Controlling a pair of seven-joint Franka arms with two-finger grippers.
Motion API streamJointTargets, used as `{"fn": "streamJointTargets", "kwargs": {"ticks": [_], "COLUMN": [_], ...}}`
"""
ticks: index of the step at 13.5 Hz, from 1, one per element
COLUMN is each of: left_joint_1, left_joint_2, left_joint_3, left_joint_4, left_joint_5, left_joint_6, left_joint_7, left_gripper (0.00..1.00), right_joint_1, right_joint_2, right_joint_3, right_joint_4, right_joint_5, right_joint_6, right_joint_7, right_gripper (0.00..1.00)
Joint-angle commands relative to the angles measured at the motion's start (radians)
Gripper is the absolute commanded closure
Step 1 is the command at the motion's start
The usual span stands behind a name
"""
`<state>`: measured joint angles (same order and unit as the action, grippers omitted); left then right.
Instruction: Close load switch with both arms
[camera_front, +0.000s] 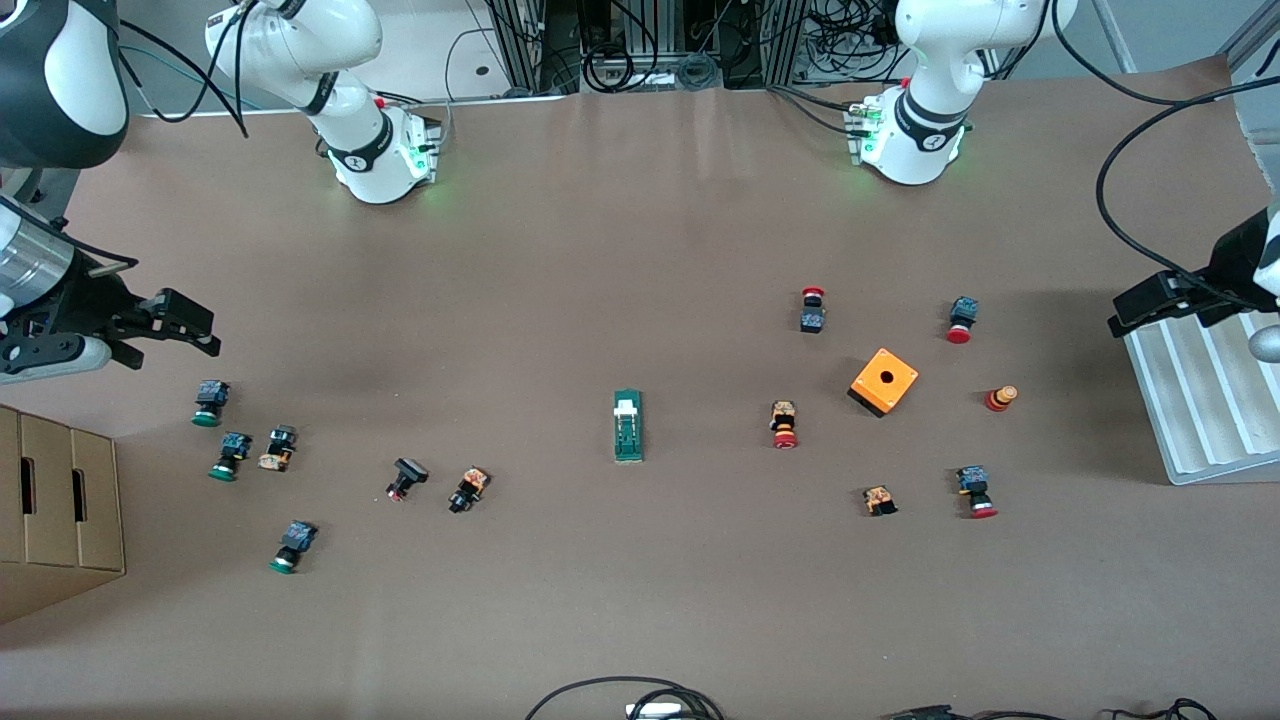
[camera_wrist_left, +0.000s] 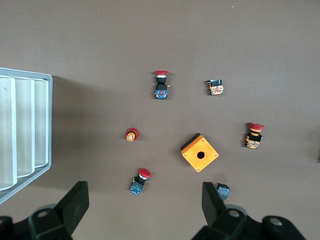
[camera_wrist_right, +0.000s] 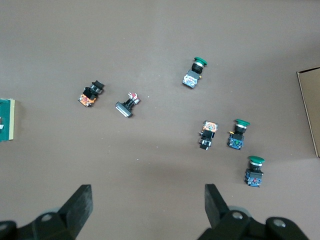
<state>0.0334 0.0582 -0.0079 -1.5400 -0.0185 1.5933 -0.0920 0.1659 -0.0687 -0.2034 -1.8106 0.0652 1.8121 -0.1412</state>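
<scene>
The right gripper (camera_front: 170, 325) hangs with fingers spread and empty over the green-capped push-buttons (camera_front: 211, 402) at its own arm's end of the table. The load switch (camera_front: 627, 426) lies mid-table between both arms, its long axis running toward the front camera, white lever (camera_front: 626, 408) at the end nearer the bases. The left gripper (camera_front: 1150, 303), also wide open, hovers beside the white ridged tray (camera_front: 1190, 400), seemingly slightly farther from the switch
</scene>
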Motion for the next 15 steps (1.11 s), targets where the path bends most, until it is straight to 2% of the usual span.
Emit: {"fn": "streamJointTargets", "kwargs": {"ticks": [1, 15], "left_joint_1": [0.006, -0.006], "left_joint_2": [-0.003, 0.038], "left_joint_3": [-0.001, 0.008], "left_joint_4": [0.0, 0.012], "left_joint_5": [0.002, -0.003], "left_joint_6": [-0.012, -0.001], "left_joint_7": [0.006, 0.017], "left_gripper": [0.0, 0.0], "right_joint_1": [0.011, 0.011], "right_joint_2": [-0.014, -0.005], "right_joint_3": [0.002, 0.004], "right_joint_4": [0.002, 0.014], "right_joint_5": [-0.044, -0.045], "right_joint_6": [-0.016, -0.013], "right_joint_7": [0.014, 0.015], "right_gripper": [0.0, 0.0]}}
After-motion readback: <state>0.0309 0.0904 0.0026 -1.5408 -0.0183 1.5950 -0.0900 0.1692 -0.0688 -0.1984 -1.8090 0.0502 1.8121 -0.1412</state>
